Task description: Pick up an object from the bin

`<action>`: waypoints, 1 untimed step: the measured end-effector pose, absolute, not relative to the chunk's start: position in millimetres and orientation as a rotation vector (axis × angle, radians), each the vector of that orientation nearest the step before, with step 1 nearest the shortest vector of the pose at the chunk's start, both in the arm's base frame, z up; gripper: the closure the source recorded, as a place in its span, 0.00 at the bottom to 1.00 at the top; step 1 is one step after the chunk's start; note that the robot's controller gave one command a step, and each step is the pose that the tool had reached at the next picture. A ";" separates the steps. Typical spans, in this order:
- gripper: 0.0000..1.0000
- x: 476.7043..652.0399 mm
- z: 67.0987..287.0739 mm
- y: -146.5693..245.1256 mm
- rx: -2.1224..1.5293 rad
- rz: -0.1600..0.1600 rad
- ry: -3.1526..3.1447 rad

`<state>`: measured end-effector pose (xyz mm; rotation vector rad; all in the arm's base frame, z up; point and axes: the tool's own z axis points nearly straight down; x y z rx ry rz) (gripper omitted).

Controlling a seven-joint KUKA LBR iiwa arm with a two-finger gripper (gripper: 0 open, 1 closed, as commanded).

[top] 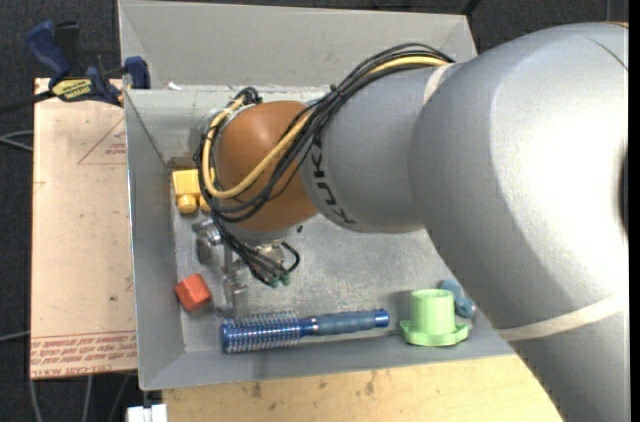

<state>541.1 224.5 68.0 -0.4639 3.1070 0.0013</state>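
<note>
- Arm (480, 150): smooth grey casing, comes in from the right and covers most of the bin's right half.
- Bin (150, 240): grey sheet metal with sloped walls and a scuffed flat floor. The slope probably sends loose parts to the edges, which fits where they sit.
- Wrist cover (262, 172): glossy orange dome with yellow and black cables (300, 125) looped over it. Robot hardware, not a pick target.
- Brush (300, 328): blue plastic, bristled head and thin round handle, lying flat along the near wall.
- Green piece (433, 317): matte cup-like cylinder with a flared base, upright in the near right corner, with a small pale blue part (462, 303) just behind it.
- End effector (236, 288): low over the left of the floor, pointing down; can't tell if it's open or closed.
- Yellow piece (185, 190): blocky plastic against the left wall.
- Red-orange block (192, 292): small cube-ish, just left of the end effector. Nearest candidate; nothing visibly gripped.
</note>
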 end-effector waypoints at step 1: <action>0.00 528.5 104.4 142.8 -0.425 -0.003 3.106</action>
